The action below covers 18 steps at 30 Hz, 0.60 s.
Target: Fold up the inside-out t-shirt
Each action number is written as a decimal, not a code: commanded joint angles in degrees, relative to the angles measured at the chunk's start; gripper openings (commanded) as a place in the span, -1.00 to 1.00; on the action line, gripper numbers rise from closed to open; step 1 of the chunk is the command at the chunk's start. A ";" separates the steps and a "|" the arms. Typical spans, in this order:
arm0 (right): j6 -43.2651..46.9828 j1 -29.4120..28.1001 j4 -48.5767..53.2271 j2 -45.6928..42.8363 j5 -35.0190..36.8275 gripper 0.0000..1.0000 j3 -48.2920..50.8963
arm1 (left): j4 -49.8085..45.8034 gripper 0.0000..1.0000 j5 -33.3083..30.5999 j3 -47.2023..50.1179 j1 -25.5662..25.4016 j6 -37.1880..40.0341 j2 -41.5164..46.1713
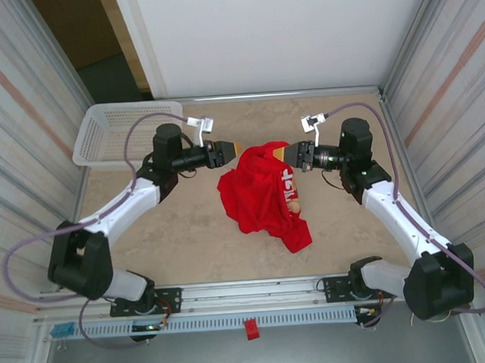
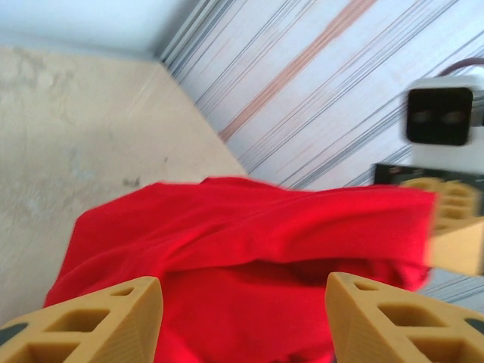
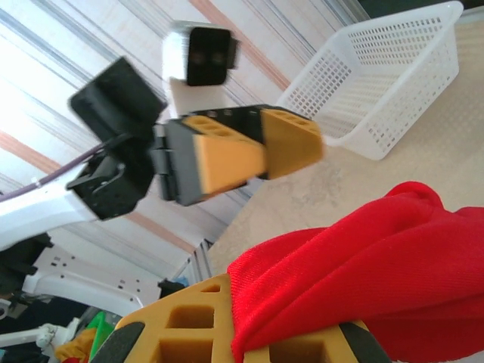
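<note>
The bright red t-shirt [image 1: 260, 198] is bunched in the middle of the table, its upper edge lifted between the two grippers and white lettering [image 1: 287, 179] showing on its right side. My right gripper [image 1: 286, 152] is shut on a fold of the red cloth [image 3: 363, 257], which comes out from between its tan fingers [image 3: 193, 321]. My left gripper [image 1: 229, 151] faces it at the shirt's upper left edge. It stands open, fingers [image 2: 102, 318] wide apart, with red fabric [image 2: 242, 249] spread in the gap between them.
A white mesh basket [image 1: 114, 135] stands at the back left corner of the table, also seen in the right wrist view [image 3: 386, 83]. Striped side walls close in the beige table [image 1: 180, 225] on the left and right.
</note>
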<state>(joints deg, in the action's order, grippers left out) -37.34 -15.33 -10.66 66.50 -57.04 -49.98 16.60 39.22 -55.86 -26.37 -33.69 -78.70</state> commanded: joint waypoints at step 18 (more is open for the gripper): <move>-2.07 0.37 -3.49 1.09 1.58 -1.00 -0.74 | 20.86 0.22 -14.91 5.20 -13.95 -20.04 -1.07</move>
<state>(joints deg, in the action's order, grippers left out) -38.61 -15.33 -11.62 67.48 -55.33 -49.98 32.67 26.52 -51.59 -39.99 -51.20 -78.72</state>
